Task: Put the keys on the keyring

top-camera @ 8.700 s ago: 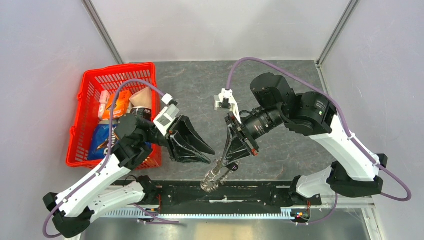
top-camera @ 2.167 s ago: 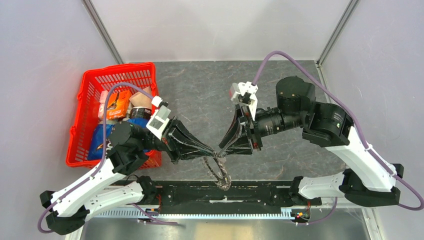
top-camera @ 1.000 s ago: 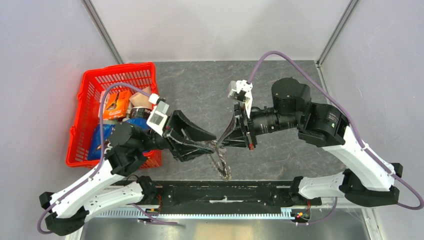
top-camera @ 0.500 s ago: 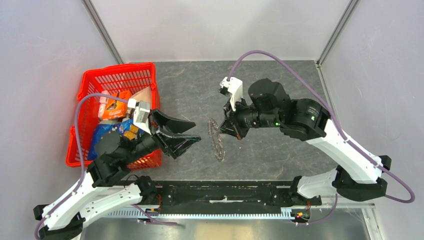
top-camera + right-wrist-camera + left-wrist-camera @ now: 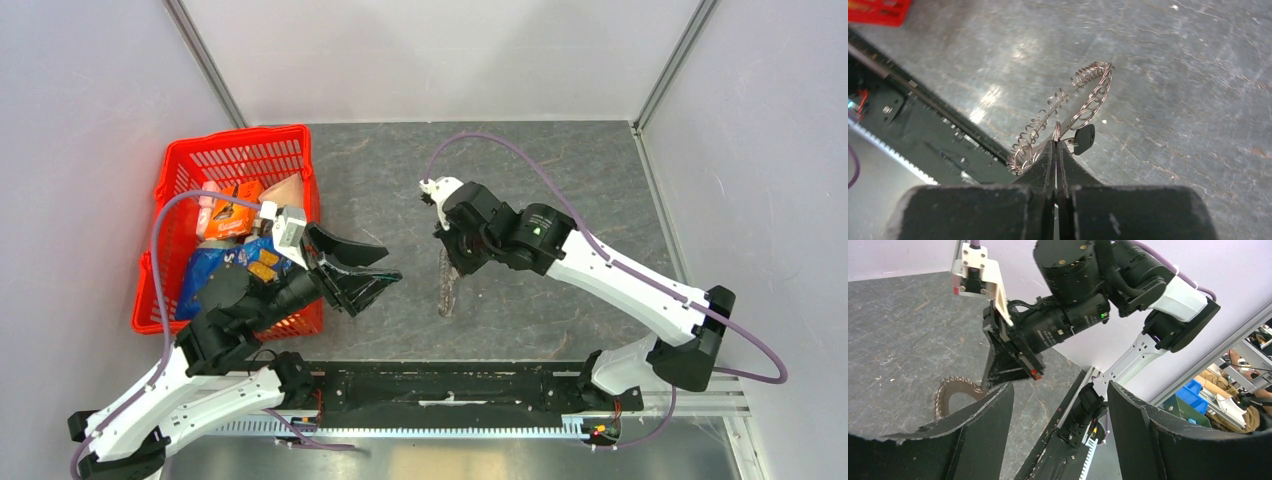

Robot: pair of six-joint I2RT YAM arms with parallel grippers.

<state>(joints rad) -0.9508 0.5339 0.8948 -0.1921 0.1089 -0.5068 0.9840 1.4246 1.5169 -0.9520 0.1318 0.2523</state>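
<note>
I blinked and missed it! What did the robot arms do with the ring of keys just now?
The left gripper let go, opened wide and pulled back toward the red basket. The right gripper, shut on the keyring, carried it farther onto the table, away from the near edge. The basket stayed put.

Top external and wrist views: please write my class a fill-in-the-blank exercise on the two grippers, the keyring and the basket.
1. The right gripper has its fingers ___ on the silvery metal keyring of coiled wire.
2. The left gripper has its fingers wide ___ and holds nothing.
3. The tiny oblong key head next to the right gripper's fingers is ___ in colour.
4. The red plastic basket stands nearest the ___ gripper.

Missing words: shut; open; black; left.
</note>
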